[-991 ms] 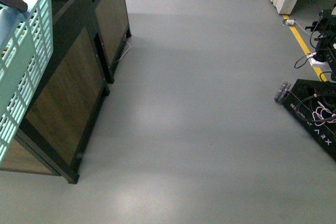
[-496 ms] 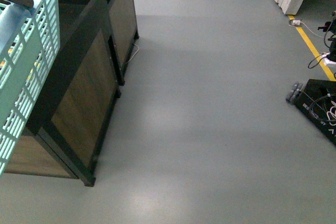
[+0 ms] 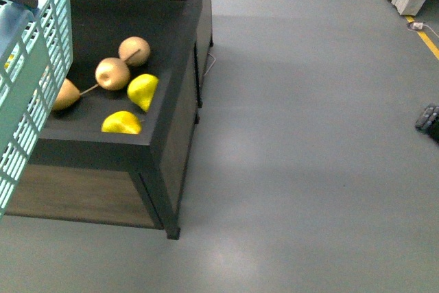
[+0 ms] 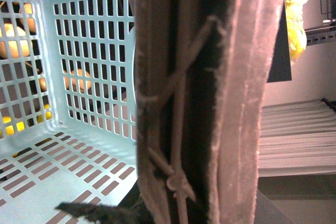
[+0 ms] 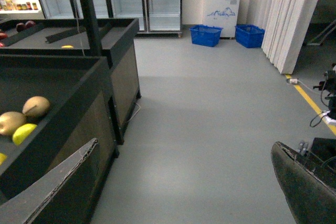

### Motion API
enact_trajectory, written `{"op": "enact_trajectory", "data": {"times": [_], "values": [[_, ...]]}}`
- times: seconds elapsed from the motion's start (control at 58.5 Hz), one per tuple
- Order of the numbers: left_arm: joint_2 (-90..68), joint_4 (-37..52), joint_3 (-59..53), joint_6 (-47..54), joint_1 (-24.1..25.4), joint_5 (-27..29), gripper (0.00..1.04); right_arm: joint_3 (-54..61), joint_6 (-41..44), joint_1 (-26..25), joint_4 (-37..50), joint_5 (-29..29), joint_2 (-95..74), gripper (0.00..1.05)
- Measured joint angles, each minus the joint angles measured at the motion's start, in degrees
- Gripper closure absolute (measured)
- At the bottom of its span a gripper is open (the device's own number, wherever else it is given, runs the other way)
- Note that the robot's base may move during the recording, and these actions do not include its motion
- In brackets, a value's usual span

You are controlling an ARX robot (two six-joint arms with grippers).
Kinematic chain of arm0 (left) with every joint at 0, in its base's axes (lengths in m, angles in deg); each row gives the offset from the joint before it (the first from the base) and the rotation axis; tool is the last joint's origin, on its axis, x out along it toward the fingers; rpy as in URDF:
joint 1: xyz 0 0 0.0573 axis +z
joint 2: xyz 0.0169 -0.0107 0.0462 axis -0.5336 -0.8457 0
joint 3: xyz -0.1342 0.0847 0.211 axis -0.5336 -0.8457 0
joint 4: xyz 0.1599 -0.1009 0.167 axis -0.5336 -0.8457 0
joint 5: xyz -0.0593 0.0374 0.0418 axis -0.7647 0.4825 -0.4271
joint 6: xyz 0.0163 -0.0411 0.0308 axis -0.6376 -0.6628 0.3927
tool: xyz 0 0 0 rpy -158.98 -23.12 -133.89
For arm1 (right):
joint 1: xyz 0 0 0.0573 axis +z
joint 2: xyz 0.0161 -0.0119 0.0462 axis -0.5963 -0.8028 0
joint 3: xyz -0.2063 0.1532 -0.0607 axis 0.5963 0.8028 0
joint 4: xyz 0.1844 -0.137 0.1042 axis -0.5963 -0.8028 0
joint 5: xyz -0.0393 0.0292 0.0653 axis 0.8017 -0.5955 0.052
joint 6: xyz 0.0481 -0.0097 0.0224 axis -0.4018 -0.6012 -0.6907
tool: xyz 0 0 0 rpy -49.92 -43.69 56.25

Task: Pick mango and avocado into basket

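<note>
While the basket [image 3: 38, 53] hangs tilted at the left edge of the front view, its slotted teal wall is seen overlapping the near left part of the dark table [image 3: 175, 94]. Three round brown fruits [image 3: 112, 73] and two yellow fruits [image 3: 143, 91] lie close together in the table's sunken top, and one of the brown ones is partly hidden behind the basket. The left wrist view is filled by the brown-grey handle [image 4: 210, 103], bound with pale ties [image 4: 177, 182], and the basket's slotted floor and side are seen beyond it, with brown and yellow fruit glimpsed through the slots. The left pincer is not plainly shown there, so whether it is clamped on the handle cannot be told. The right pincer [image 5: 185, 145] is seen spread wide over the grey floor [image 5: 210, 129] beside the table, its two dark fingers [image 5: 58, 187] well apart, with nothing gripped between them. Two blue crates [image 5: 205, 34] are seen far off across the floor. Where the mango and the avocado lie cannot be told from these views.
</note>
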Motion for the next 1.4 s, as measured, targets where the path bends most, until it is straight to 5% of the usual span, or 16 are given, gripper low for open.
{"op": "enact_trajectory", "data": {"times": [1.402], "values": [[0.02,0.0,-0.04,0.07,0.04,0.13,0.9,0.0,0.0,-0.02,-0.04,-0.11,0.04,0.09]]}}
